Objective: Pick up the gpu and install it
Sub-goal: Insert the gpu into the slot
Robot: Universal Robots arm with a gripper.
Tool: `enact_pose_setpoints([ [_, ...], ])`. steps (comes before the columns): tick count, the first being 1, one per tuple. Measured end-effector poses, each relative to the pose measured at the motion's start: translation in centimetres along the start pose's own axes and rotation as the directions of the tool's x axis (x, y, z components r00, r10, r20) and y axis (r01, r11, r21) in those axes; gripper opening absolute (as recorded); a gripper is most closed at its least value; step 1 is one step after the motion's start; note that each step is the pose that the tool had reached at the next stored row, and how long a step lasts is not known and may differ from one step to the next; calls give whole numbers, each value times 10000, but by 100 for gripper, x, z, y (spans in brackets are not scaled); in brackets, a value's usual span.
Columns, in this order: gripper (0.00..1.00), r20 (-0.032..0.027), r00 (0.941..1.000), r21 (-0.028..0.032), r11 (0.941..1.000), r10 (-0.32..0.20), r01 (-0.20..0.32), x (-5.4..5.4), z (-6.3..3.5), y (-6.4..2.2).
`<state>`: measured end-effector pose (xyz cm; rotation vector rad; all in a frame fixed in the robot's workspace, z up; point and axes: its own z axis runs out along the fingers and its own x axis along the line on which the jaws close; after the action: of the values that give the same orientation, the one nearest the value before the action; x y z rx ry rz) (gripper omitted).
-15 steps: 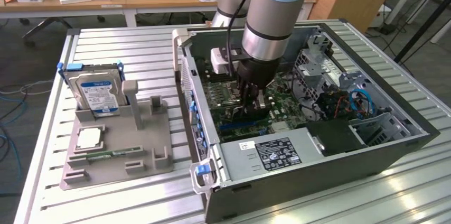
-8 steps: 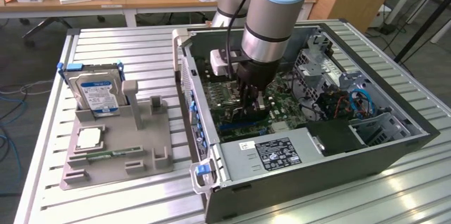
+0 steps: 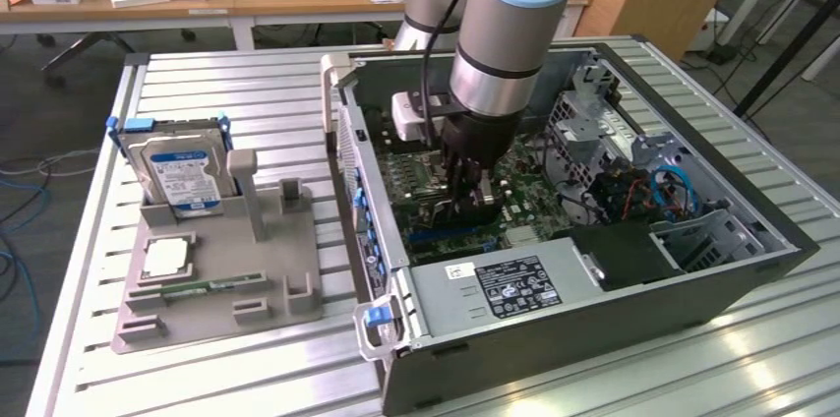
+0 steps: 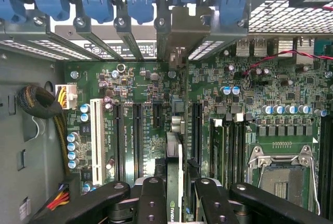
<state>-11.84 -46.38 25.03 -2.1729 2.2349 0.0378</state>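
The gpu (image 4: 175, 153) shows edge-on in the wrist view as a thin dark card with a green logo, standing on edge above the green motherboard (image 4: 145, 83). Its pale metal end bracket (image 4: 178, 31) reaches the row of rear slot covers with blue clips. My gripper (image 4: 175, 185) is shut on the gpu, one black finger (image 4: 151, 198) on each side of the card. In the exterior view my gripper (image 3: 470, 191) reaches down into the open computer case (image 3: 735, 269), with the dark gpu (image 3: 453, 212) below it just over the motherboard.
Black expansion slots (image 4: 138, 135) and a white slot (image 4: 96, 130) lie beside the card; memory sticks (image 4: 229, 146) and a CPU socket (image 4: 281, 166) lie on its other side. On the exterior view's left, a grey fixture (image 3: 216, 289) holds a hard drive (image 3: 184, 176) and a memory stick (image 3: 197, 287). The power supply (image 3: 512, 284) sits at the case's near end.
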Motion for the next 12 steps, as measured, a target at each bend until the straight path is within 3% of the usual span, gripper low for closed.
enact_pose_setpoints([
  [12, 26, 0, 10000, 0, 10000, -1, 1, 0, 0, -10],
])
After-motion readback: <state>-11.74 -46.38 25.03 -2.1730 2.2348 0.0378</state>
